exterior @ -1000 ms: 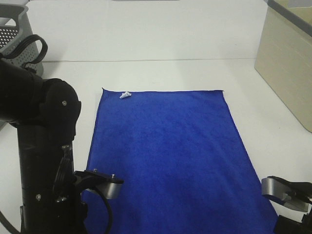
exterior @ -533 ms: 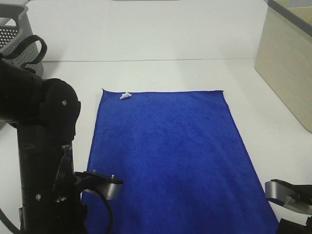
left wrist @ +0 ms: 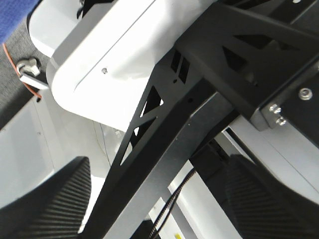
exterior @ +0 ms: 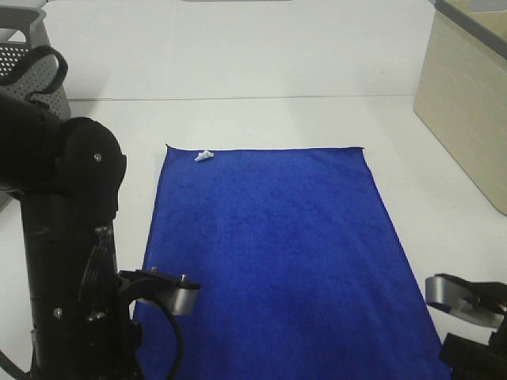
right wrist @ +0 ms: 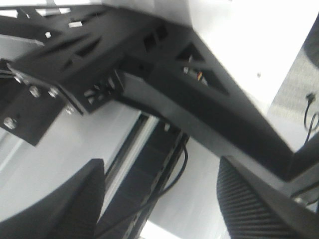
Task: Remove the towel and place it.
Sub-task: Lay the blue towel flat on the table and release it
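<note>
Lying flat and fully spread, the towel [exterior: 277, 253] fills the middle of the white table [exterior: 277, 63], long side running 12 to 6 o'clock. White tag [exterior: 204, 155] sits at its 11 o'clock corner. Left arm [exterior: 63, 237] at 8 o'clock hides the towel's near corner on that side. Right arm [exterior: 471, 305] at 5 o'clock, just beside the other near corner. Left gripper [left wrist: 159, 199]: jaws wide, nothing between them, towel not held. Right gripper [right wrist: 159, 204]: same, wide and empty. Grey basket [exterior: 20, 59] at 10 o'clock and beige box [exterior: 467, 103] at 2 o'clock, both well apart from the towel.
</note>
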### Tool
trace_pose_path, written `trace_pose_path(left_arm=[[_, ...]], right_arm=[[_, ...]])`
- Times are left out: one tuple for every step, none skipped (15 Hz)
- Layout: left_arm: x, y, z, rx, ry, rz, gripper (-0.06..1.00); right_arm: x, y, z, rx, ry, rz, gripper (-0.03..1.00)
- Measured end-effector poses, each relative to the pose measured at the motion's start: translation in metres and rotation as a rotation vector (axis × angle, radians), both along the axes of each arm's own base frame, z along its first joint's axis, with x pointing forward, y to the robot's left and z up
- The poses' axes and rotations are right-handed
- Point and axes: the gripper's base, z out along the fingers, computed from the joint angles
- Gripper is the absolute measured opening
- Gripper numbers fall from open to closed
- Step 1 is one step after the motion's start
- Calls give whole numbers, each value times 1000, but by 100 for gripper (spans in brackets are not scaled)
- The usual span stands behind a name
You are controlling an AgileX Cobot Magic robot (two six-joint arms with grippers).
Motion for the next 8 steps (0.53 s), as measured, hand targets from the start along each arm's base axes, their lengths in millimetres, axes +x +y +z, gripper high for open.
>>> trace_pose_path(left_arm=[[3, -2, 8, -21, -30, -3, 71], [8, -5, 15, -33, -66, -8, 71], [14, -7, 21, -31, -106, -15, 71], [22, -10, 28, -29, -150, -21, 71], [31, -11, 34, -29, -188, -17, 71], [43, -11, 41, -35, -231, -2, 71], [57, -7, 49, -36, -272, 29, 71], [72, -1, 56, -40, -312, 60, 71]], right_arm=[[10, 1, 4, 6, -38, 1, 64], [21, 2, 8, 12, -82, 6, 64], [36, 4, 15, 22, -143, 13, 64], [51, 6, 23, 35, -206, 25, 64], [68, 8, 34, 50, -283, 35, 64], [84, 10, 46, 60, -354, 42, 64], [100, 12, 59, 66, -433, 43, 64], [118, 14, 74, 70, -530, 41, 64]])
